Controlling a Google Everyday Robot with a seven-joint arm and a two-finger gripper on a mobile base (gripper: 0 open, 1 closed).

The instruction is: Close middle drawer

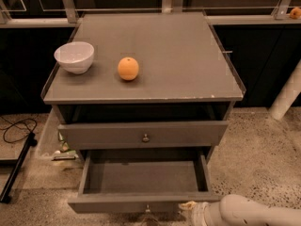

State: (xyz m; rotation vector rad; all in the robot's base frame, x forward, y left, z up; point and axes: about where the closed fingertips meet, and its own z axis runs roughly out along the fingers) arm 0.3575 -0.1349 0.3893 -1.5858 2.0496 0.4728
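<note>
You're looking at a lab or test bay, most likely. A speckled, stone-like hard floor (263, 149) is running under everything. A loose black cable (16, 128) is lying on it at left, near a black metal stand leg (16, 171). Bare metal struts (67, 4) are framing dark glass panels behind. A plain grey wooden cabinet (178, 55) is sitting out on the floor, carrying only a white round bowl (74, 56) and an orange round fruit (128, 68), prop-style. The white arm's gripper (193, 210) is sitting at the bottom edge, right of centre, low in front of the cabinet.
</note>
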